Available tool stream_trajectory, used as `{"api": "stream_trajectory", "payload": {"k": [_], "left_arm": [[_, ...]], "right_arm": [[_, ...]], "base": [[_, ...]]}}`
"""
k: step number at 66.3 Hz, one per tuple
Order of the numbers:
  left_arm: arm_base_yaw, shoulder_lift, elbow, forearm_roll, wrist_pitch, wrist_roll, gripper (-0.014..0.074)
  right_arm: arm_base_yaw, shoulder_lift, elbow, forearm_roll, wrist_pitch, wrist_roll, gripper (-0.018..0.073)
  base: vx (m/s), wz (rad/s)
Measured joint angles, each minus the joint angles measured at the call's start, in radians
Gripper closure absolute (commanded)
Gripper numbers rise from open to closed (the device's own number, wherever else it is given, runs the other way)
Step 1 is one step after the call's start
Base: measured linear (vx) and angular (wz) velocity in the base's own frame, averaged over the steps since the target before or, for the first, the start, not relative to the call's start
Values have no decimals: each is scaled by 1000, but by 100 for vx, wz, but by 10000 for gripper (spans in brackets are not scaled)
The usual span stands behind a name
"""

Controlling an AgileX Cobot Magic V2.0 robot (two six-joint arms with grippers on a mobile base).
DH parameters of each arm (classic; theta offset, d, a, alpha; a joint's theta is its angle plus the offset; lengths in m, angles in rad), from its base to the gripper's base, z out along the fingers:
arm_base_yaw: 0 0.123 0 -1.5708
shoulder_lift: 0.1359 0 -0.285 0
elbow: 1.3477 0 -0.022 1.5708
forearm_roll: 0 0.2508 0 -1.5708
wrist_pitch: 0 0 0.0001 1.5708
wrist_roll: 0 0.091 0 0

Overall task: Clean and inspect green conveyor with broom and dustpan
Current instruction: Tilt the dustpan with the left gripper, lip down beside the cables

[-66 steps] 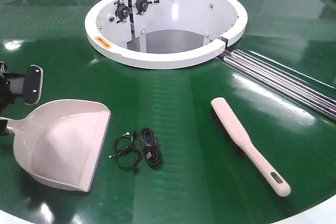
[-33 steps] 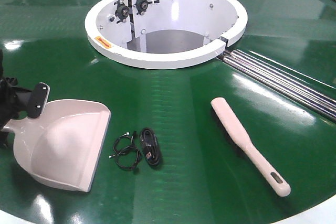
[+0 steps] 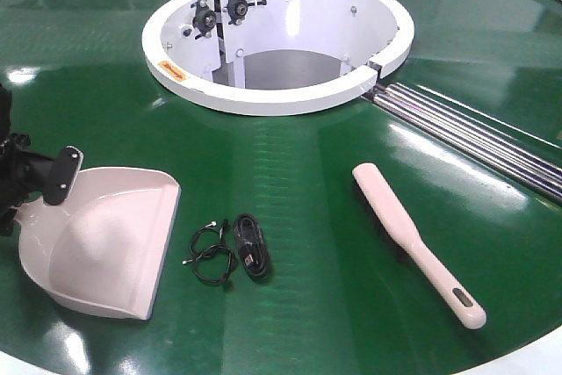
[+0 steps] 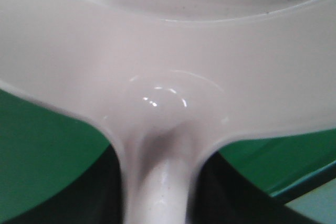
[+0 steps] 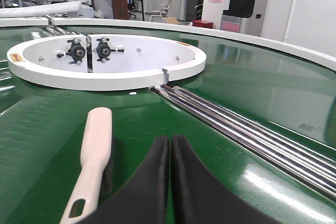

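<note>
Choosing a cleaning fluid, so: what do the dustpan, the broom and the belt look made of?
The dustpan: moulded plastic, smooth pale pink-beige with soft highlights. The broom: seemingly the same plastic, matching colour and sheen. The green conveyor: glossy with bright reflections, likely PVC or rubber.

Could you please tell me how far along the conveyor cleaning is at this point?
Early stage. Nothing looks swept: black cables lie on the green conveyor beside the dustpan. In hand: the left gripper appears closed on the dustpan's handle. To do: the broom lies untouched, the right gripper shut and empty beside it; sweeping remains.
</note>
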Motion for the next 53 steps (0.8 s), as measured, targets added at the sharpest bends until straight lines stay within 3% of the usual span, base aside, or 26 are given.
{"api": "stream_trajectory", "payload": {"k": [31,53], "left_arm": [[-1,-44,0,17,57,-12,604],[-62,-44,0,12,68,-56,604]], "right_arm": [[-1,0,0,0,0,0,568],[-1,0,0,0,0,0,568]], "base": [[0,0],[0,0]]}}
